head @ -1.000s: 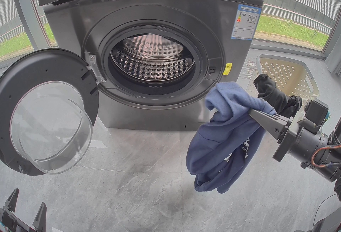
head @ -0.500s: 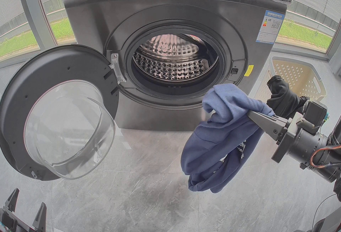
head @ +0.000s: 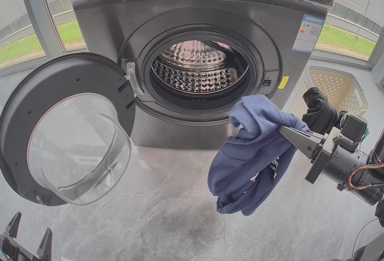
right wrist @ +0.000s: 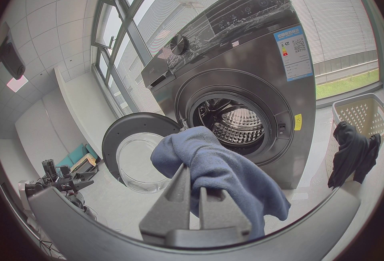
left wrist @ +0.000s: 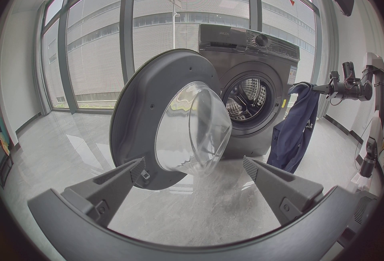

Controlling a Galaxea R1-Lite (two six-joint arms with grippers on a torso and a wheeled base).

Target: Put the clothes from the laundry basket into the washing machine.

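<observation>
Right hand [head: 285, 130] clamps a blue garment [head: 248, 154] that hangs free over bare floor [head: 160, 214], just before the washing machine's [head: 120, 22] drum mouth [head: 198, 70]. Its door [head: 60, 78] stands wide open at left. Left hand [left wrist: 192, 161] gapes, low.

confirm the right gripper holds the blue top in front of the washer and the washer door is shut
No, the door is swung wide open, as the head view shows. The right gripper does hold the blue top in front of the washer.
</observation>
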